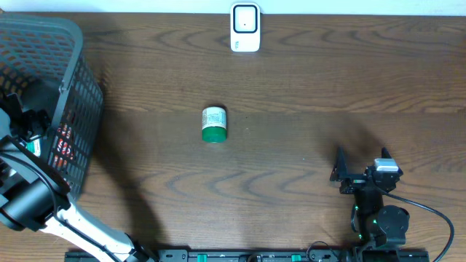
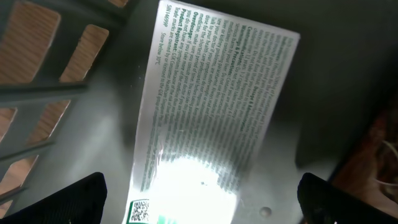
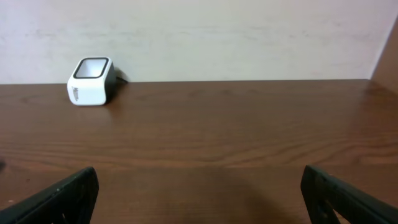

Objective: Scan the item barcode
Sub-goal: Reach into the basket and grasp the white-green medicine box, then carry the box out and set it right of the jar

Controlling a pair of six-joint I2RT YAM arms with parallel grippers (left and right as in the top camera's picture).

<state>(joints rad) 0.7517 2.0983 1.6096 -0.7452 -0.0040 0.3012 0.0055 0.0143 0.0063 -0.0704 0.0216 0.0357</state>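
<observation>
Mesh of the basket (image 1: 89, 94) is enclosing your left gripper (image 2: 199, 186), which is hanging wide open, gripping nothing, just above a printed carton (image 2: 211, 106), probably lining up a pick. Well off to its right a green-capped bottle (image 1: 214, 124) is lying alone. Your right gripper (image 1: 361, 164) is waiting fully spread and empty, the barcode scanner (image 1: 245, 28) sitting far ahead.
</observation>
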